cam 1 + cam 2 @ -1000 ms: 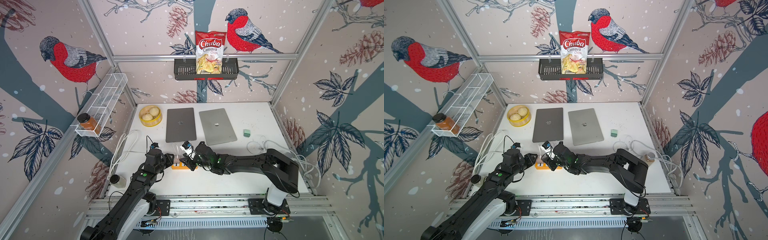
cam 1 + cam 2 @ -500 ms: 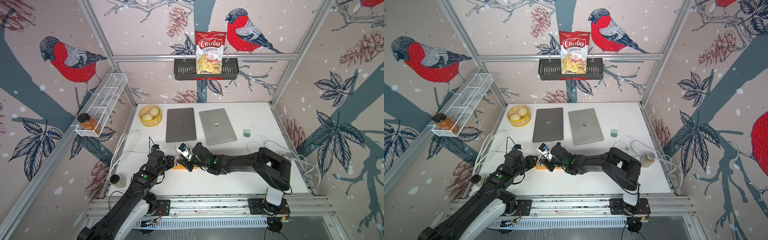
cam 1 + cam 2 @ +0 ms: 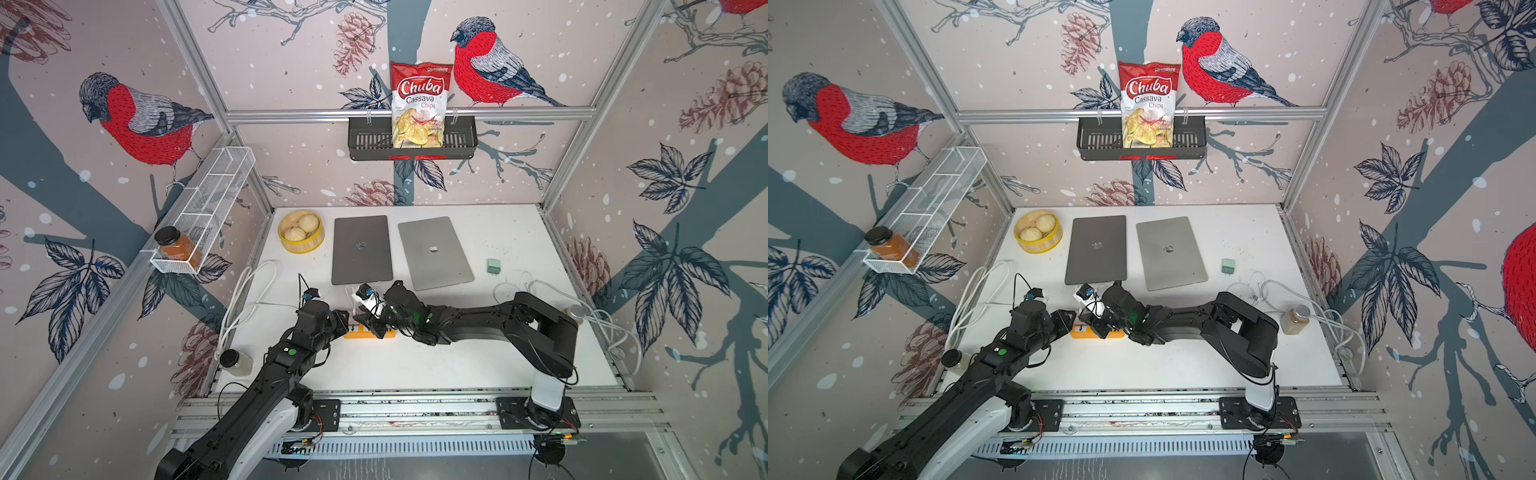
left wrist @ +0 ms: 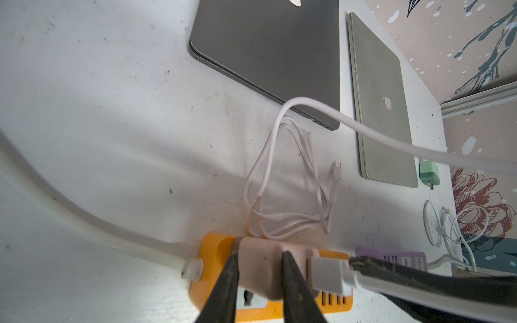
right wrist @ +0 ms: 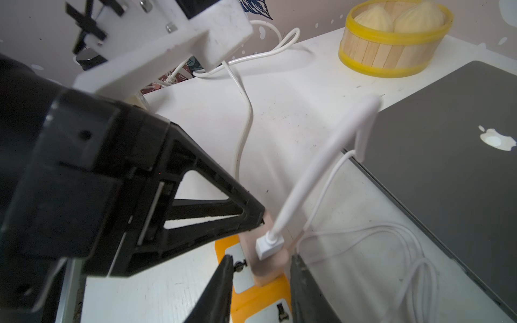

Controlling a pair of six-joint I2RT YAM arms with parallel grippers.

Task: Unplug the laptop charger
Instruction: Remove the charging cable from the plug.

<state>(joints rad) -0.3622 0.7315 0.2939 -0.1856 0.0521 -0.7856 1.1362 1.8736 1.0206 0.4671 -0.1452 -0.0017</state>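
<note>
A: Where's the charger [image 4: 258, 276]?

B: Plugged into the orange power strip [image 4: 215, 251] on the desk [image 4: 112, 112], a pale block standing right between the fingers of the left pincer [image 4: 260, 255]. Those fingers are clamped on it, one against each side.

A: And the right pincer [image 5: 261, 258]?

B: It faces the left pincer across the strip and straddles the same block nearer the strip, jaws apart. One finger sits close against the charger. The other stands off it with a bare socket showing in the gap (the right wrist view shows this best).

A: Anything plugged into the block?

B: A white cable [image 5: 307, 179], its flat plug in the face turned to the right pincer; it arches up over the desk. The dark laptop [image 3: 361, 249] lies closed beyond both pincers, thin white cord looped between it and the strip.

A: Do the pincers touch each other?

B: Cannot tell.
</note>
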